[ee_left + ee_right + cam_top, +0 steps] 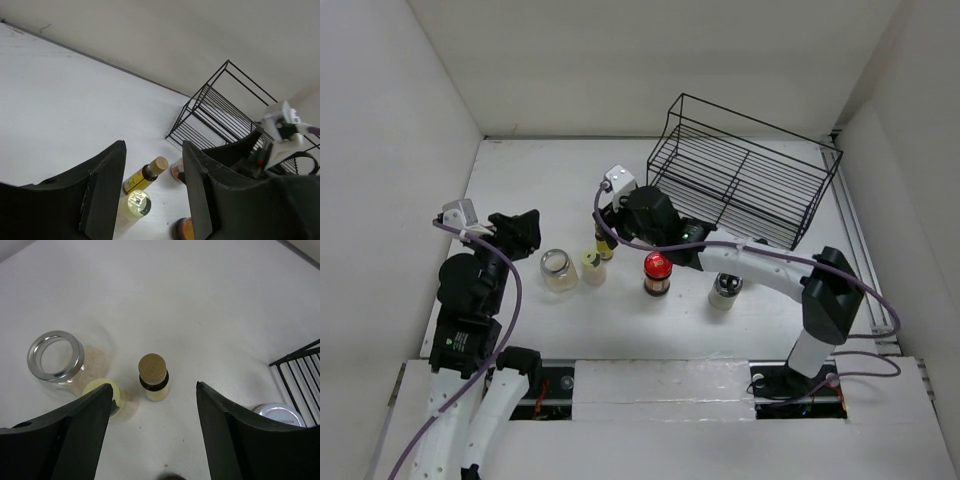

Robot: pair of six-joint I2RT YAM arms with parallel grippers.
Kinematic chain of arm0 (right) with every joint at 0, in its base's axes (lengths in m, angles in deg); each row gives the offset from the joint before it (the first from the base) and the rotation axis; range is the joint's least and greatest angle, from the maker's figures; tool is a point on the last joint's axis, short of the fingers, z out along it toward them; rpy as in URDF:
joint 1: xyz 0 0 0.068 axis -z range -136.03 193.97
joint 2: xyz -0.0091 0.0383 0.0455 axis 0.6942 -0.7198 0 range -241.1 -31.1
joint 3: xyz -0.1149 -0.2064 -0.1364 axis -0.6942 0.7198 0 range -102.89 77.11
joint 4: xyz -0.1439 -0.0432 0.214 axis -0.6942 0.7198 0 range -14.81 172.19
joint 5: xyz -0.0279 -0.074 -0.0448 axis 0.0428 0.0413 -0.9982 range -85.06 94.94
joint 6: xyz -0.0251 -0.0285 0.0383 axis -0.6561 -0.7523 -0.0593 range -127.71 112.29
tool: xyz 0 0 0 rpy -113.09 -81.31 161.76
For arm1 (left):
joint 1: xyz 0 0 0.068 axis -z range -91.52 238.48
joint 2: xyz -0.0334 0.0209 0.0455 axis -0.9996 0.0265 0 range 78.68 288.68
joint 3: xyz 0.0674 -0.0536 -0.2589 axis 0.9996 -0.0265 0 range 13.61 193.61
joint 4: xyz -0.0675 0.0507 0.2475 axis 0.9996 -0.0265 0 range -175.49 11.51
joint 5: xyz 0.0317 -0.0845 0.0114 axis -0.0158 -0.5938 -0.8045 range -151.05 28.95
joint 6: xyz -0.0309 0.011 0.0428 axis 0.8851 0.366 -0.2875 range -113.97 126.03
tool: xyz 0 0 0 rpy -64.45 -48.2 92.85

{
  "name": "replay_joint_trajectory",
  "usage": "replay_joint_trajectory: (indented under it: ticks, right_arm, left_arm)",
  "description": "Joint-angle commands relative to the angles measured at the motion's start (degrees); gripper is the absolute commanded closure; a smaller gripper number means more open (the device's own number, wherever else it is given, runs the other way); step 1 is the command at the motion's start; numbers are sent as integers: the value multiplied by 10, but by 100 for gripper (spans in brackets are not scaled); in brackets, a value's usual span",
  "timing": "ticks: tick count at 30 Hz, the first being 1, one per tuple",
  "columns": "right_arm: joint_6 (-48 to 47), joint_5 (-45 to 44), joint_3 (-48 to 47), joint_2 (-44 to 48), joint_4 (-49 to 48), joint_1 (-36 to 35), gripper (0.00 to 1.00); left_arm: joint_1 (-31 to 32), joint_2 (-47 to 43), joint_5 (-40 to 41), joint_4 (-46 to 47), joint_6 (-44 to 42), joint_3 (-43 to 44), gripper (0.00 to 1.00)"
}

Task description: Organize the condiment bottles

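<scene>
Several condiment bottles stand mid-table. There is an open clear jar with a silver rim, a pale-yellow-capped bottle, a brown-capped yellow bottle, a red-capped bottle and a dark-topped bottle. My right gripper is open and hovers over the brown-capped bottle, which sits between its spread fingers without touching them. A silver-lidded jar stands by the rack, under the right arm. My left gripper is open and empty, left of the jar, facing the bottles.
The black wire rack stands at the back right, angled, and shows in the left wrist view. White walls enclose the table on three sides. The right arm stretches across above the table between the rack and the bottles.
</scene>
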Motion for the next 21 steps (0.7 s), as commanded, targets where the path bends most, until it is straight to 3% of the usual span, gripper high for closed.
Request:
replay_joint_trajectory:
  ticks: [1,11,21]
  right_arm:
    - [6,-2,-53,-27,8,-1,26]
    - [16,6,-114,-125,13,-1,29]
    - [22,-12,-131,-162,13,-1,47]
  left_arm:
    - [2,7,5,23,-11,4,55]
    - [2,7,-7,36,-16,-6,53]
    - [2,7,-12,36,-16,-6,52]
